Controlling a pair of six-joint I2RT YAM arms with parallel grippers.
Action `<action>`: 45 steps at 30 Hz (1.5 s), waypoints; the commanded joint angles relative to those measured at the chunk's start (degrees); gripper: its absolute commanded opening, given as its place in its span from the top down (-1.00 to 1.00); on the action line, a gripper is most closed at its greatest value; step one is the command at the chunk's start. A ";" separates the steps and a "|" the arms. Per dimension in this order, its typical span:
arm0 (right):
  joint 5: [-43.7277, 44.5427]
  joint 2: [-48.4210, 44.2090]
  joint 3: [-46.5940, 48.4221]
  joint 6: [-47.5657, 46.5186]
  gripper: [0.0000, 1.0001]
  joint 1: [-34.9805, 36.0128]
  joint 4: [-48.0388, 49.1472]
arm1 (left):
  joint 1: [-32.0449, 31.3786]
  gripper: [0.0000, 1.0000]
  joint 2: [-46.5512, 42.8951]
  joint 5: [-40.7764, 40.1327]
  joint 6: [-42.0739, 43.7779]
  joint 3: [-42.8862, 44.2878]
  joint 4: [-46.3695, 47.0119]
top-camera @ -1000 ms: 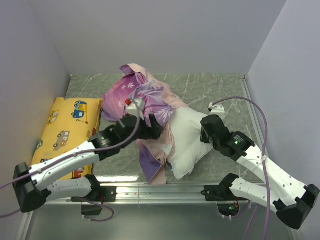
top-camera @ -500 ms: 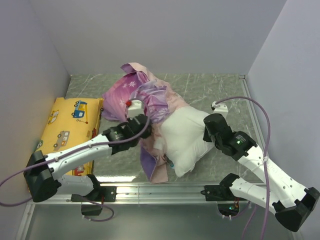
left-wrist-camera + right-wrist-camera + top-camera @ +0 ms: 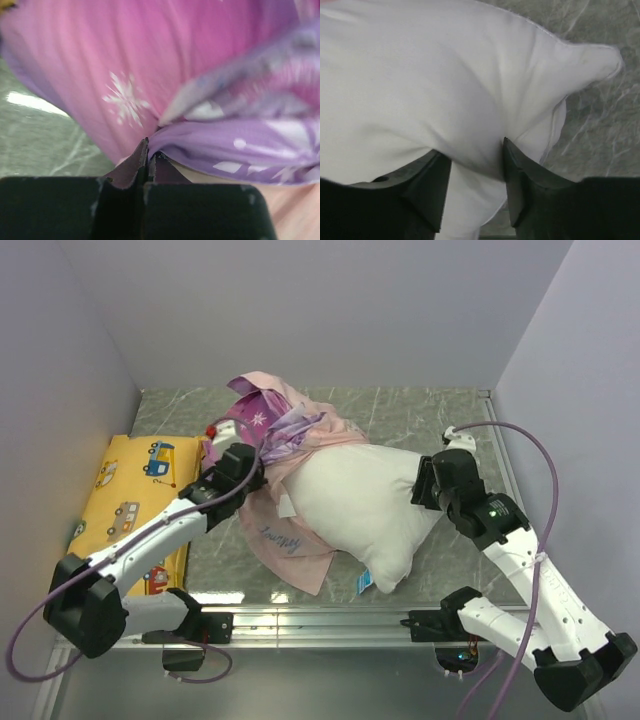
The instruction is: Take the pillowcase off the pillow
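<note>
The purple-pink pillowcase (image 3: 285,425) is bunched at the left end of the white pillow (image 3: 360,510), with its pale pink reverse trailing toward the near edge. My left gripper (image 3: 243,458) is shut on a fold of the pillowcase (image 3: 215,145); in the left wrist view its fingertips (image 3: 149,150) meet on the purple cloth. My right gripper (image 3: 427,488) is at the pillow's right end. Its jaws stand apart with a wad of the pillow (image 3: 445,90) pressed between the two fingers, gripper (image 3: 472,150) half open and opening.
A yellow vehicle-print pillow (image 3: 130,495) lies along the left wall. Grey walls close in on the left, back and right. A metal rail (image 3: 320,625) runs along the near edge between the arm bases. Purple cables loop off both arms.
The left gripper closed on the pillowcase and pulled it back and left, baring most of the white pillow. The right gripper shifted slightly right and away at the pillow's end, its jaws now wider.
</note>
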 commanded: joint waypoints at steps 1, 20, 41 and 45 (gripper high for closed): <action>1.63 -0.79 5.90 -2.54 -0.22 -0.67 0.90 | -4.54 0.99 3.46 0.37 1.73 0.47 2.74; 14.64 20.81 10.14 -1.85 -0.85 29.04 10.82 | -15.27 0.99 7.08 -2.79 -0.20 3.02 3.18; 16.68 -0.08 4.41 1.15 1.00 11.21 -1.38 | 21.27 0.99 3.11 16.97 4.90 5.30 4.14; 10.64 -2.99 5.03 1.06 1.00 11.20 -1.57 | 23.49 0.99 6.45 20.93 5.16 8.46 4.40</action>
